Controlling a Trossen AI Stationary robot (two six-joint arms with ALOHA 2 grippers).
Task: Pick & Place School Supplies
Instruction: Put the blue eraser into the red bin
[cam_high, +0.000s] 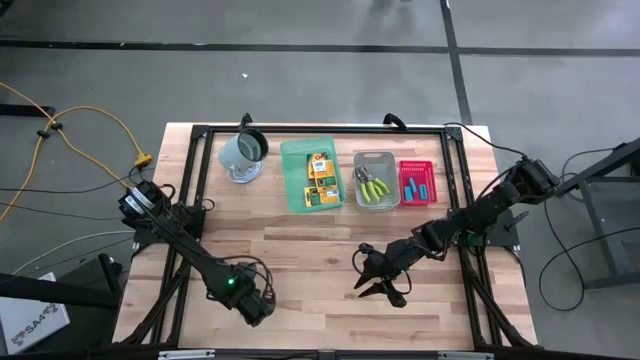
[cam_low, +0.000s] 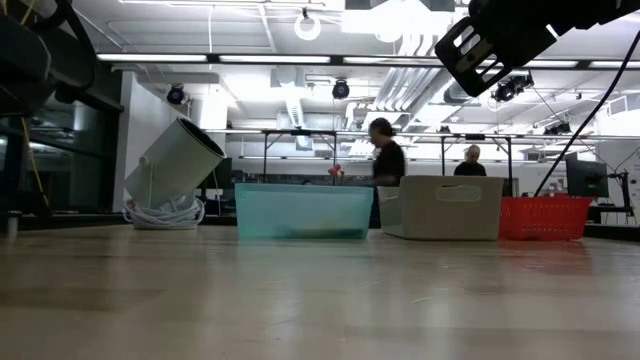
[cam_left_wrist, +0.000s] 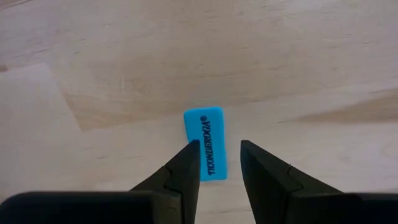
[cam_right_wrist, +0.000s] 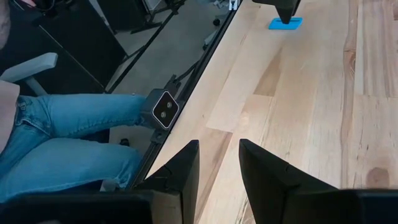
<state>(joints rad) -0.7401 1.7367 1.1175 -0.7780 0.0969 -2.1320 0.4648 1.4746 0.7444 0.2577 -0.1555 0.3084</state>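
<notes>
A cyan-blue eraser (cam_left_wrist: 206, 142) printed "TICONDEROGA" in black lies flat on the bare wooden table (cam_high: 300, 250) at about seven o'clock from its middle. The left gripper (cam_left_wrist: 216, 155) hangs just above it, jaws apart astride its near end — not gripping. The right gripper (cam_high: 385, 280), at five o'clock, is also parted and holds nothing. Printed boxes (cam_high: 320, 178), plier-like tools (cam_high: 373, 186) and more blue pieces (cam_high: 415, 187) sit in the green, grey and red trays at twelve o'clock.

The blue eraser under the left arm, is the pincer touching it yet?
Cannot tell. In the left wrist view the left pincer is open, its fingers straddling the blue eraser on the table. One tip overlaps its edge, but no view shows contact or a gap plainly.
</notes>
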